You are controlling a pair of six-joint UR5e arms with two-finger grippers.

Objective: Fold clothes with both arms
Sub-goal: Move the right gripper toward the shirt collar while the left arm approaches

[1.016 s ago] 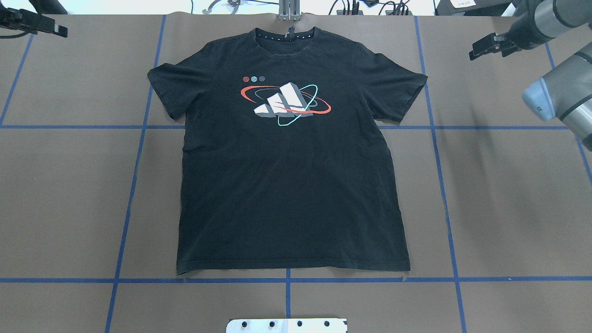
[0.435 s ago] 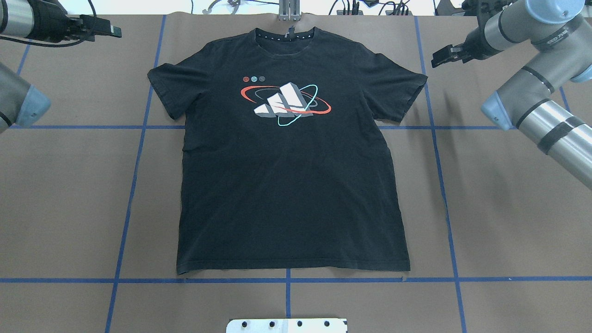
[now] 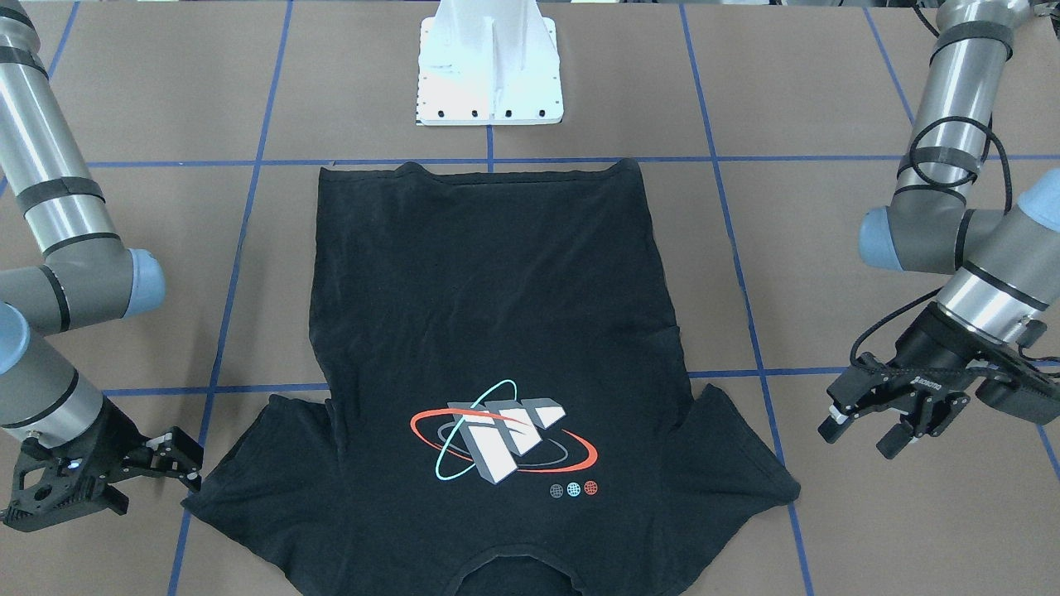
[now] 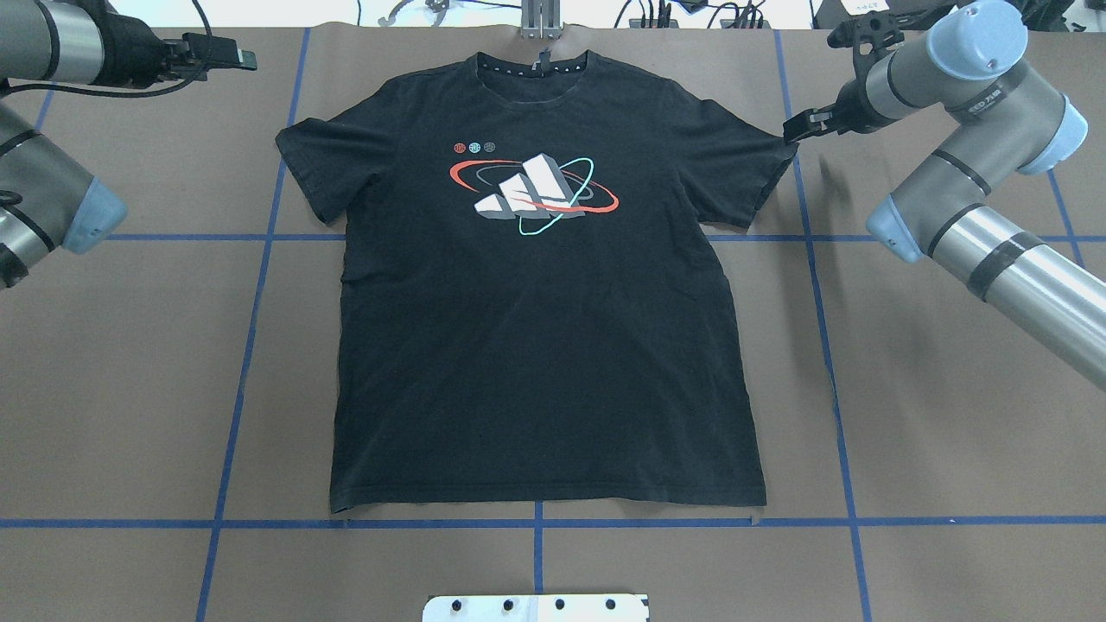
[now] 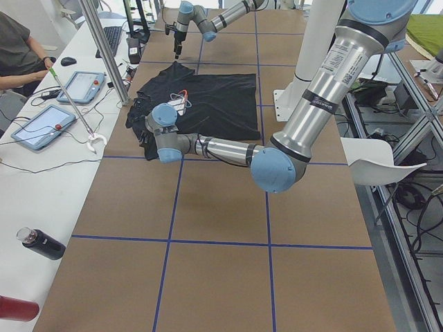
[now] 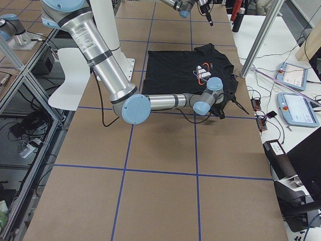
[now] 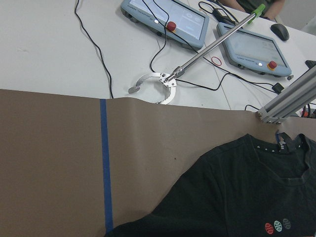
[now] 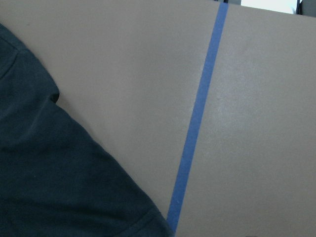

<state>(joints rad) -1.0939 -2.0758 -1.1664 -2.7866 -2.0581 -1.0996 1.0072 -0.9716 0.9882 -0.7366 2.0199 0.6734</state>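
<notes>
Starting at the pincers: R gripper (image 3: 190,468) has its jaws apart w/ nothing btwn them, tips just beside the edge of one sleeve (image 4: 760,164); we can't tell if they touch it. L gripper (image 3: 856,440) is likewise spread & empty, near the other sleeve (image 4: 311,168) but apart from it. The black short-sleeved T-shirt (image 4: 544,345) lies flat mid-table, orbit logo (image 4: 536,194) up, hem toward the white pedestal base (image 3: 490,74), collar away from it. Under it we see brown paper (image 4: 950,389) w/ a blue tape grid (image 4: 812,259). Past the collar end, a teach pendant (image 7: 165,17) sits on a white desk.
</notes>
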